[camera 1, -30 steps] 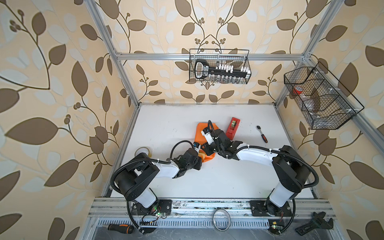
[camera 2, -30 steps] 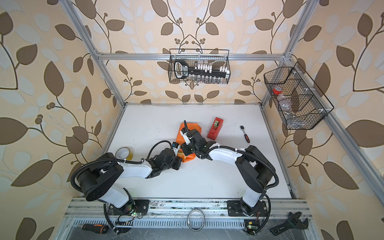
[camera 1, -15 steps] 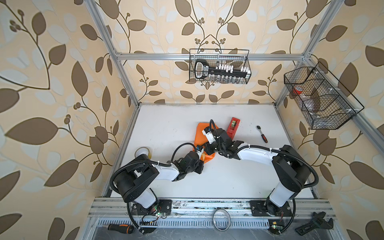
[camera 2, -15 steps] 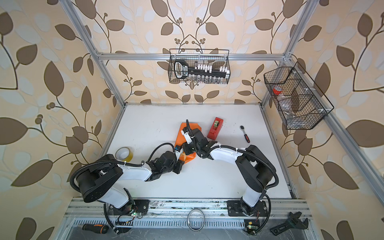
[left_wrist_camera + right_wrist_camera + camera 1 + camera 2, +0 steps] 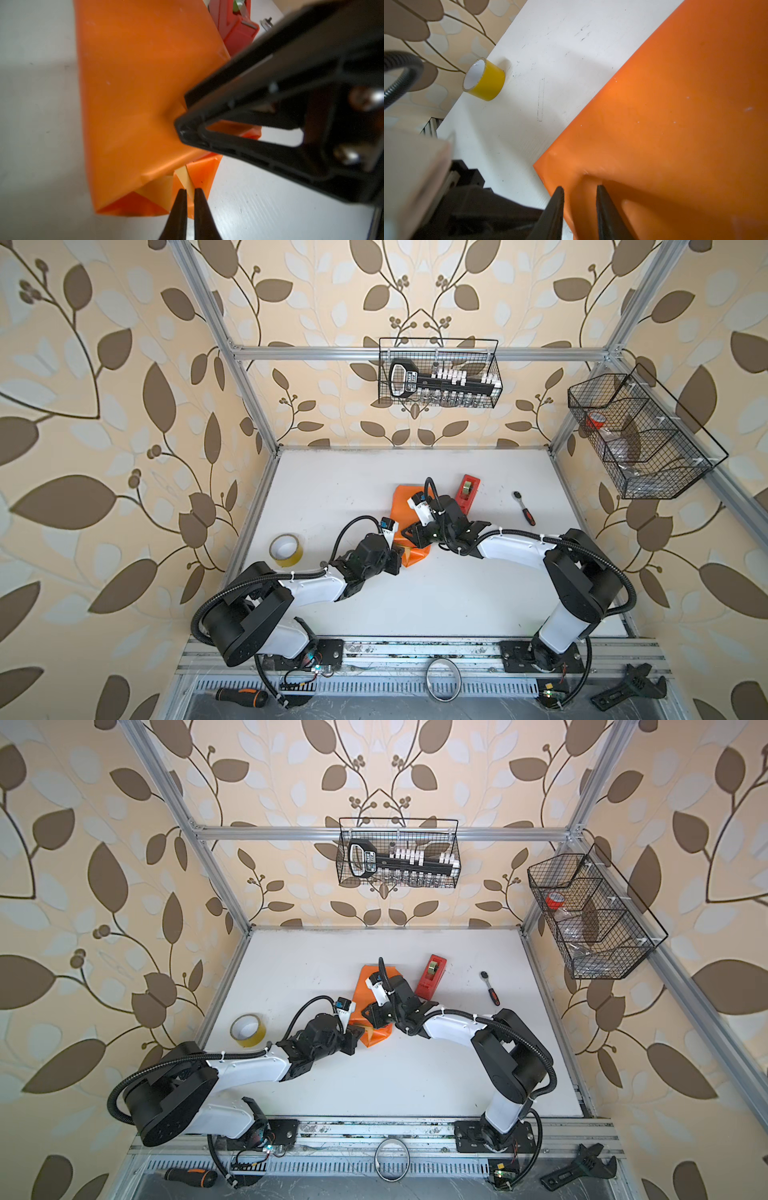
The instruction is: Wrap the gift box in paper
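Where the left claw grips, a flap of the paper lies pinched.

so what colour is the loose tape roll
Yellow tape roll, clearest in the right wrist view.

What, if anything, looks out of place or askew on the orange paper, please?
The end of the paper by the left gripper looks untidy: a pale strip of its inner side sticks out between uneven orange folds, pinched in the shut gripper, so that end is open, not flat.
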